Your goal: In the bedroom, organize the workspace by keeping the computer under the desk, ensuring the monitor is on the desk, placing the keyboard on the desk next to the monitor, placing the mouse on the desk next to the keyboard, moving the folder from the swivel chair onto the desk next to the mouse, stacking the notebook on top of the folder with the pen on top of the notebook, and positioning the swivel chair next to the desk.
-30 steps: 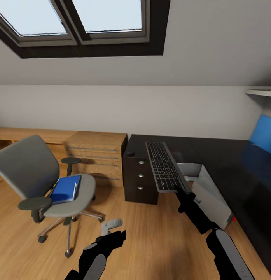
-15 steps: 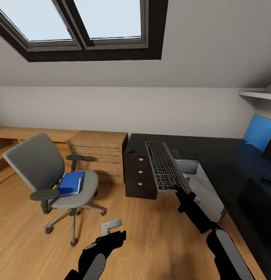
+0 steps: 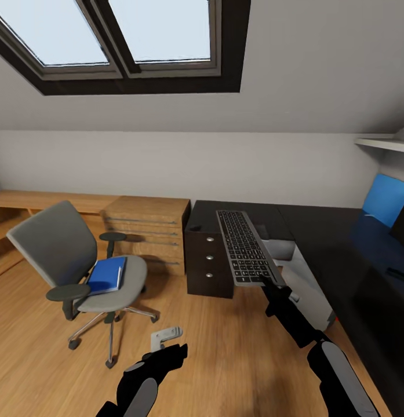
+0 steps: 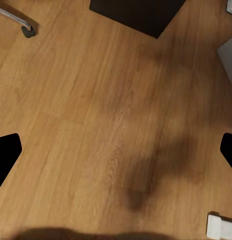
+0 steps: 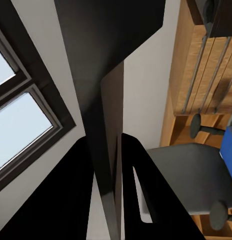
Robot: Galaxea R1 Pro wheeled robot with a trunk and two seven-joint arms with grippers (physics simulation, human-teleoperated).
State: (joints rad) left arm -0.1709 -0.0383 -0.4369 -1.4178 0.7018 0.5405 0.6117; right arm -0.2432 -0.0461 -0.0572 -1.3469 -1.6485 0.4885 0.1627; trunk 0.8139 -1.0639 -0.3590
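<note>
Your right end effector (image 3: pixel 270 285) clamps the keyboard (image 3: pixel 243 246) by one short end, held out above the floor beside the table (image 3: pixel 341 255). It may pivot or slip as you swing it. Your left end effector (image 3: pixel 167 341) hangs spread, carrying nothing.

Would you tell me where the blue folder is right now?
In the head view, the folder lies on the swivel chair seat at the left, in front of the wooden drawer unit.

No readable text, labels or numbers anywhere.
</note>
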